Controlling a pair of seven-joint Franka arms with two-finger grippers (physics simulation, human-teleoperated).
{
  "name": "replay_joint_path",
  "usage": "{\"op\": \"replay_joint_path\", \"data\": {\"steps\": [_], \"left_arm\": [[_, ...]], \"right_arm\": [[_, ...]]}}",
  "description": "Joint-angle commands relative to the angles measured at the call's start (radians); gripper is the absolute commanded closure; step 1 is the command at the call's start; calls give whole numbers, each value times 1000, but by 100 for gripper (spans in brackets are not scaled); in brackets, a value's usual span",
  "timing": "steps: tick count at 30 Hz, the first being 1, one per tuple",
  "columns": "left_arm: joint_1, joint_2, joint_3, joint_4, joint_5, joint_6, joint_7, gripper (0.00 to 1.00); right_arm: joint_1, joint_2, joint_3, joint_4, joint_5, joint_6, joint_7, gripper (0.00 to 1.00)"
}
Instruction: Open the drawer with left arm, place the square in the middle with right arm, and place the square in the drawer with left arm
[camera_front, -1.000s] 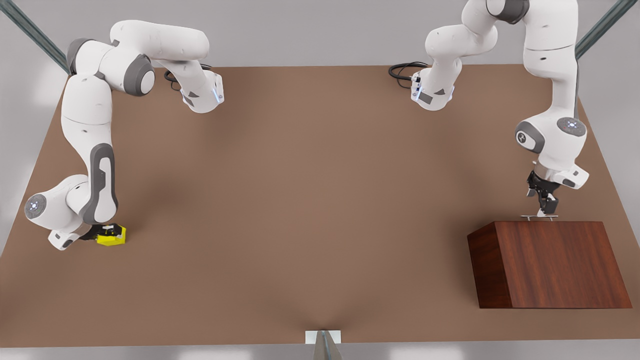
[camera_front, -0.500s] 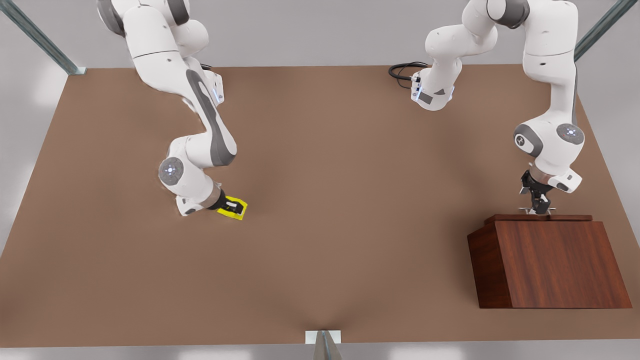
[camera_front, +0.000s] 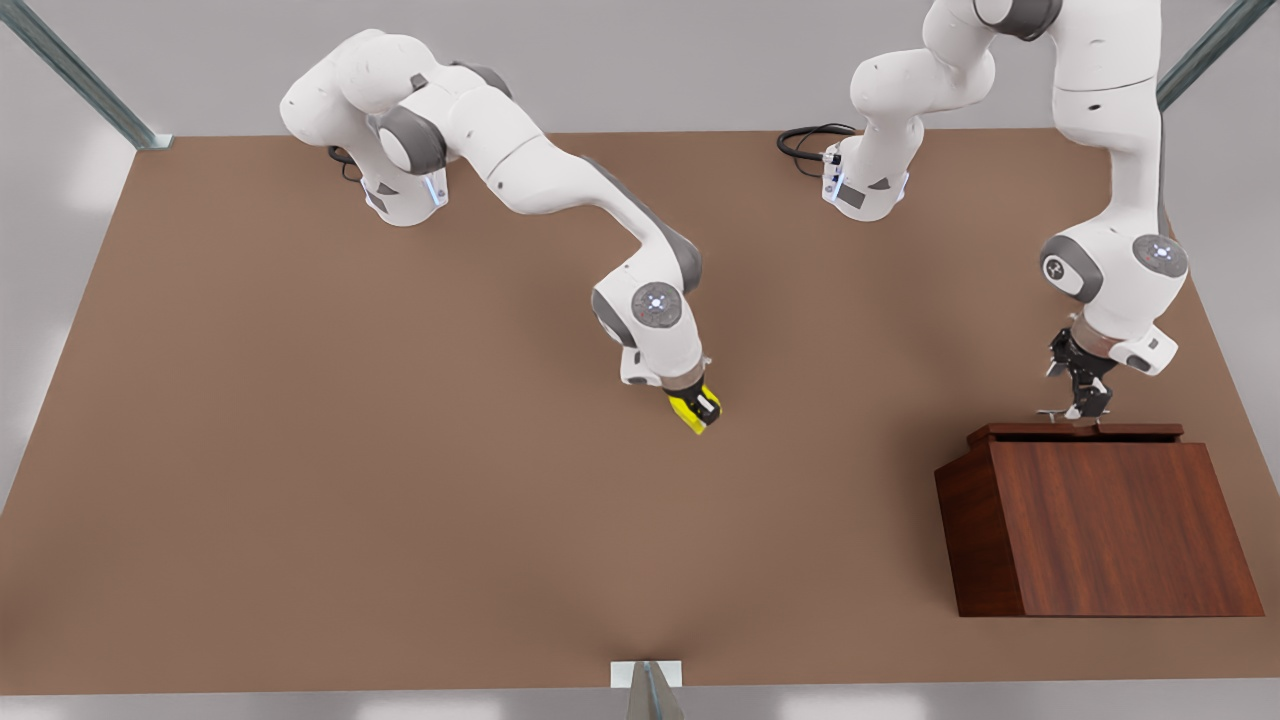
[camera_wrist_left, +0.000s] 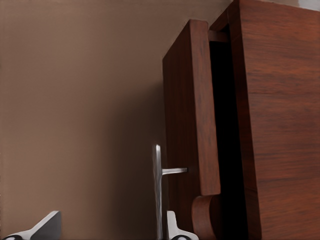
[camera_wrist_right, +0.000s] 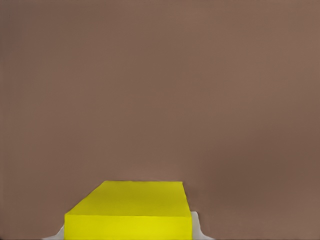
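Standing nearest the table's front edge, close to its front-right corner as the front view shows it, a boxy cabinet of dark reddish-brown wood (camera_front: 1095, 528) turns its drawer face toward the far edge. Its sliding drawer (camera_front: 1075, 433), of the same wood, projects only slightly from the cabinet body, leaving a narrow dark gap in the left wrist view, so the opening step appears barely begun. The drawer's thin silver bar handle (camera_wrist_left: 158, 192) stands off the front on a short post; rigid, smooth and narrow, it is best taken at mid-length and pulled straight along the slide, since an off-axis pull would likely bind the tray or slip the fingers. The left arm's black two-finger gripper (camera_front: 1083, 400) hangs at that handle with its fingers (camera_wrist_left: 176, 229) on either side of the bar, wide open and not clamped on it. Farther back, about the centre of the plain matte brown tabletop (camera_front: 400, 500), the right arm's black gripper (camera_front: 700, 407) grips the small bright yellow cube (camera_front: 692, 410) close above the surface, contact unclear. Flat-faced and probably stiff and light, the cube suits pinching across two opposite parallel faces; its smooth sides may twist under an off-centre hold.
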Motion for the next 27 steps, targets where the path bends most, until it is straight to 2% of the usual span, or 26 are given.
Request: {"op": "replay_joint_path", "data": {"steps": [1,3,10,11,13,15,16,17,19,21,22,27], "left_arm": [[-2,0,1,0,3,0,2,0],[-1,0,4,0,3,-9,2,0],[-1,-25,18,-3,3,-67,0,0],[-1,-37,25,-18,3,-67,0,0],[-1,-43,25,-32,3,-67,0,0],[-1,-54,33,-40,3,-80,0,0],[-1,-54,34,-48,3,-80,0,0],[-1,-61,34,-54,3,-80,0,0],[-1,-66,39,-55,3,-83,0,0],[-2,-86,41,-81,3,-89,0,0],[-2,-89,42,-84,3,-94,-2,0],[-2,-135,50,-127,3,-113,-2,0]], "right_arm": [[0,0,0,-1,0,-2,-1,29],[-6,2,0,-2,0,7,-4,0],[20,16,37,-4,2,124,-8,0],[12,-39,35,-31,-6,90,-28,0],[-16,-260,32,-222,-17,53,-206,0],[-144,-549,27,-553,-15,7,-598,0],[-275,-668,24,-673,-17,-100,-829,0],[-425,-737,23,-669,-15,-243,-1065,0],[-635,-799,23,-666,-205,-309,-1450,0],[-793,-822,24,-628,-241,-422,-1619,0],[-836,-822,26,-628,-241,-419,-1666,0],[-847,-800,23,-539,-224,-444,-1666,0]]}}
